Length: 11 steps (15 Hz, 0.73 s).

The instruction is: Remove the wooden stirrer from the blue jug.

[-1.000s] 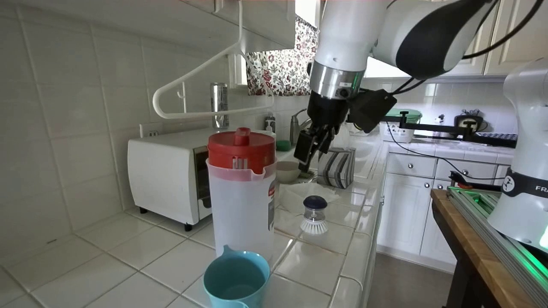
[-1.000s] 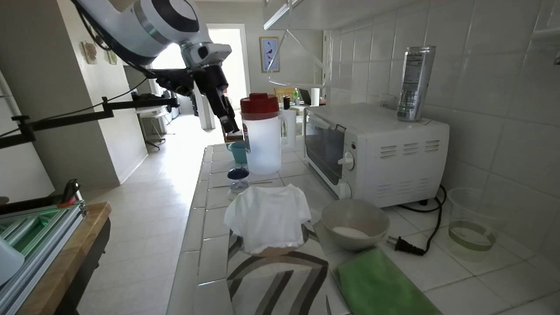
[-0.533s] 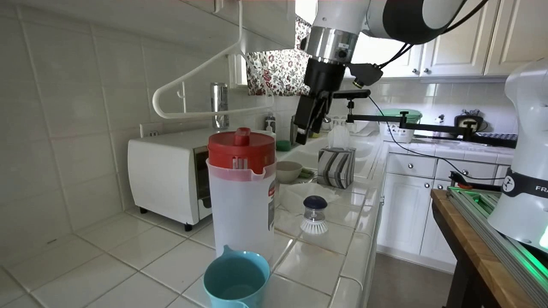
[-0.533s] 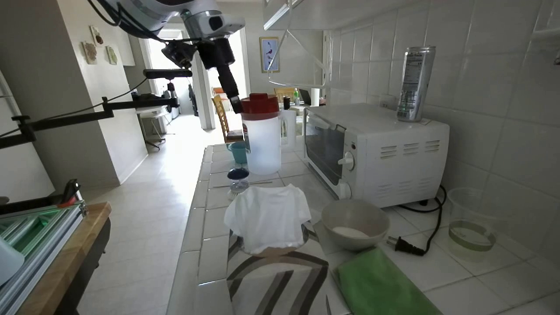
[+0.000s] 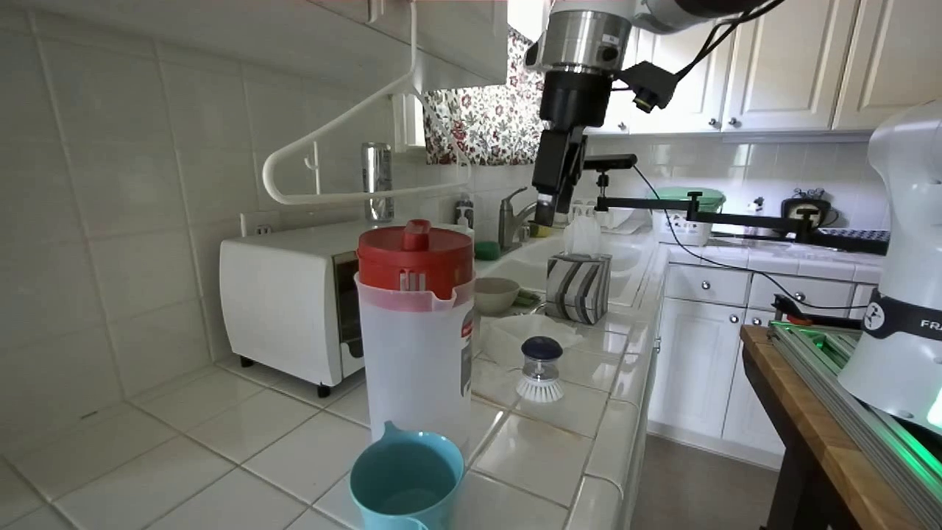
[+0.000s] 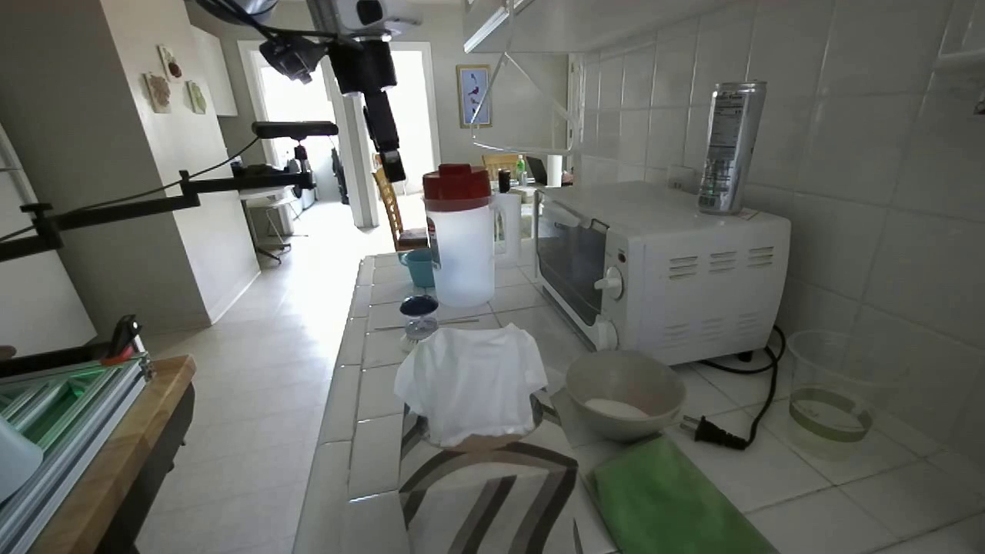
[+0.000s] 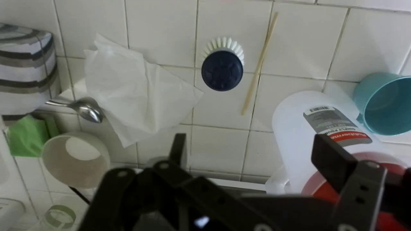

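The wooden stirrer (image 7: pixel 259 65) is a thin pale stick lying flat on the tiled counter beside the dark-topped brush; it also shows in an exterior view (image 6: pixel 459 320), partly hidden behind the brush. The blue jug (image 5: pixel 408 478) stands upright beside the red-lidded pitcher, and its visible inside looks empty; it shows too in an exterior view (image 6: pixel 420 268) and at the right of the wrist view (image 7: pixel 385 102). My gripper (image 7: pixel 253 150) is open with nothing between its fingers, high above the counter, apart from jug and stirrer. It also shows in both exterior views (image 5: pixel 552 212) (image 6: pixel 392 169).
The tall pitcher (image 5: pixel 416 361) stands close to the jug. The brush (image 5: pixel 541 368), a white tissue (image 7: pixel 141 86), a bowl (image 6: pixel 625 392) and a striped tissue box (image 5: pixel 579 287) are on the counter. A toaster oven (image 6: pixel 677 277) stands by the wall; a hanger (image 5: pixel 353 196) hangs above.
My gripper has risen away from the counter and now points more steeply down. The stirrer, jug, brush and pitcher have not moved.
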{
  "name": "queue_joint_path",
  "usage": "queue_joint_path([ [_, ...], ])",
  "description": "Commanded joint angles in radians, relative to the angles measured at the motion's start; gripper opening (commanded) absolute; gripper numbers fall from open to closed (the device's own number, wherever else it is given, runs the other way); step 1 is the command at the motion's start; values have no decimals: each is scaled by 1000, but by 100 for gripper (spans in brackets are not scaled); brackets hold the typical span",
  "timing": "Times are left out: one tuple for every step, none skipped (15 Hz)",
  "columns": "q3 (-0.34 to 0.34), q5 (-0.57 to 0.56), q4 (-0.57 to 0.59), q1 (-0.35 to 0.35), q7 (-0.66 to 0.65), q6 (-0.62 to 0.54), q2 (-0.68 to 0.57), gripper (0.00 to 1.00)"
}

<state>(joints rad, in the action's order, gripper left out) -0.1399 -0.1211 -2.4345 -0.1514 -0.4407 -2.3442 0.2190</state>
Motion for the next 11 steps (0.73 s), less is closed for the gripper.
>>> queue_joint_path([
  [-10, 31, -8, 20, 42, 78, 46, 100],
  [-11, 30, -8, 21, 41, 95, 53, 100],
  [-8, 43, -6, 20, 44, 110, 56, 100],
  [-22, 9, 1, 29, 7, 87, 37, 100],
  [-22, 10, 1, 29, 7, 95, 41, 100],
  [-22, 11, 1, 29, 7, 100, 43, 100],
  [-22, 13, 1, 29, 7, 102, 43, 100],
  [-22, 14, 1, 29, 7, 103, 43, 100],
  [-22, 15, 1, 29, 7, 103, 43, 100],
  [-22, 16, 1, 29, 7, 103, 43, 100],
  [-22, 17, 1, 29, 7, 103, 43, 100],
])
